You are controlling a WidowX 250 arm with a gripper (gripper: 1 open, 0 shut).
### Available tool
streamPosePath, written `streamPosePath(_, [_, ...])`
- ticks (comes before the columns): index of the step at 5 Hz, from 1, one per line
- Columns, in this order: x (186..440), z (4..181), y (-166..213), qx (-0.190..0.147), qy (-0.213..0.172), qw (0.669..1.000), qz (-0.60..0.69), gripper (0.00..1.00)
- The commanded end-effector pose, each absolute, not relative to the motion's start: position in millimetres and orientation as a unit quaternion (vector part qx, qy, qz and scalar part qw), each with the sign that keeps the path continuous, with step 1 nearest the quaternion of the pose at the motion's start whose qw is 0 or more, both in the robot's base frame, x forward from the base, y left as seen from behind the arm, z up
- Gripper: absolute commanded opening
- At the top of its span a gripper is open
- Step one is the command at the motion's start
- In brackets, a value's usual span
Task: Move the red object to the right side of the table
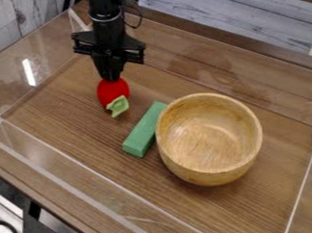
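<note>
While the black gripper [109, 74] reaches down from the top of the view, its fingertips meet the upper end of the red object [113, 91], a matte, strawberry-like toy; the jaws stand close together there and seem to pinch it, though whether the grip is firm I cannot tell, since the fingers hide that end. The toy is on the left half of the picture, over the brown wood-grain worktop [68, 121]; its green leafy stub [117, 106] points toward the bottom of the view; whether its underside touches the wood cannot be made out. Near it, lower and to the right in the picture, lies a green rectangular block [144, 129], set at a slant; just beside the block, on its right, sits a round wooden bowl [210, 136], far larger than the toy; low clear walls [34, 161] border the worktop, and dark cables [11, 228] show at the lower left corner.
</note>
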State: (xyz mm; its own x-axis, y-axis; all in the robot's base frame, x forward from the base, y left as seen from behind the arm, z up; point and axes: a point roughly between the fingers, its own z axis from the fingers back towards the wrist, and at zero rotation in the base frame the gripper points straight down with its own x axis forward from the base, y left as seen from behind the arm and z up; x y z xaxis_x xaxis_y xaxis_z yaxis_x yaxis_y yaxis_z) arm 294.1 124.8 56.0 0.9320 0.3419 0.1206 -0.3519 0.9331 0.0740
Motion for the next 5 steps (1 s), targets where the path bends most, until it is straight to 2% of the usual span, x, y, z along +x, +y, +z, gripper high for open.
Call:
streamPosePath(1, [307.5,85.6,128.2,0.045,-0.085,0.978,0.187,0.0])
streamPosePath(2, [320.8,104.5,121.5,0.036,-0.099,0.977,0.187,0.0])
streamPosePath(3, [325.2,102.2,110.6,0.04,-0.088,0.976,0.196,1.0])
streamPosePath(5, [325.4,85.9,106.5,0.051,-0.062,0.976,0.203,1.0])
